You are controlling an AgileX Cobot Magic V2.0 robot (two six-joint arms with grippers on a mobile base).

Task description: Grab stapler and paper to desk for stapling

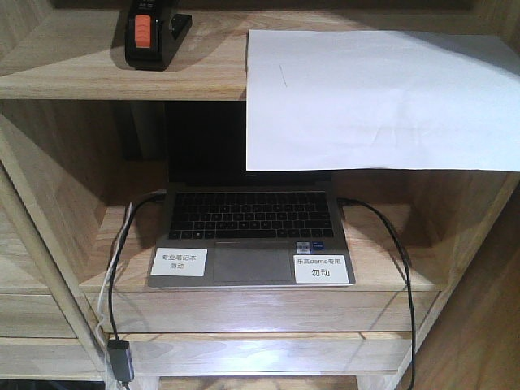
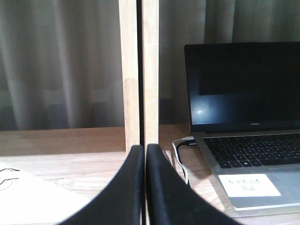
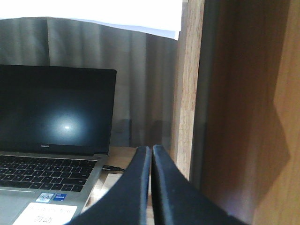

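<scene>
1 stapler & 1 paper

So the top counter has open wood between the stapler and the paper, easy way in. Paper's near edge hangs off the front, over the laptop bay. An upright post sits dead ahead of the left claw, and the side wall crowds the right claw.

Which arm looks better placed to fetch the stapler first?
Probably the left. The stapler sits at the left end of the upper shelf, and the left end effector is by the left side of the laptop. The right end effector is on its right side, beneath the overhanging paper. Both are shut.
</scene>
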